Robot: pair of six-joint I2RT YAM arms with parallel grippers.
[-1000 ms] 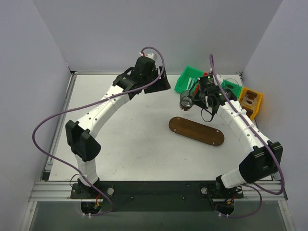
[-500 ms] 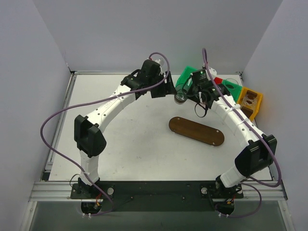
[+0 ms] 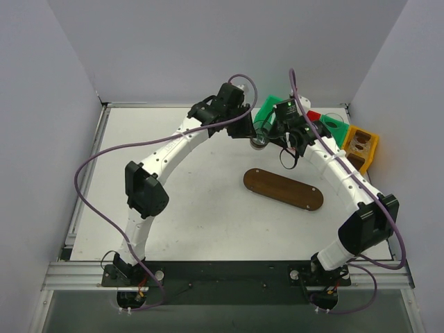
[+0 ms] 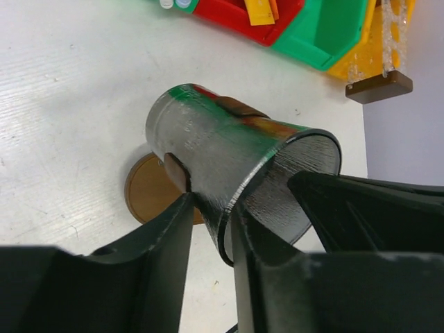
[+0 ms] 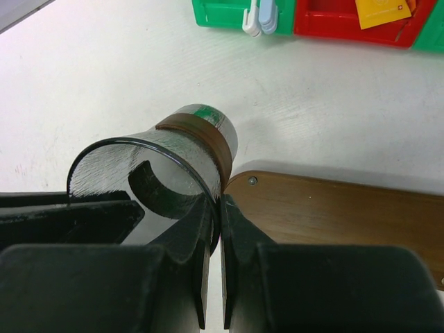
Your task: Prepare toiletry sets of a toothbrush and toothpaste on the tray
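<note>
Cup (image 5: 198, 135) tilts base-down, rim in right pincer (image 5: 216, 209).

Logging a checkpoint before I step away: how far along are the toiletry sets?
Done: nothing; the tray is bare. In hand: one empty clear cup, held in the air, rim pinched by both the right gripper and left gripper. Left: place it, add toothbrush and toothpaste from the bins, repeat.

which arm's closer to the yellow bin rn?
Right. The right arm runs just beside the yellow bin, the right gripper at the clear cup left of it. The left gripper sits beyond that cup, farther off.
</note>
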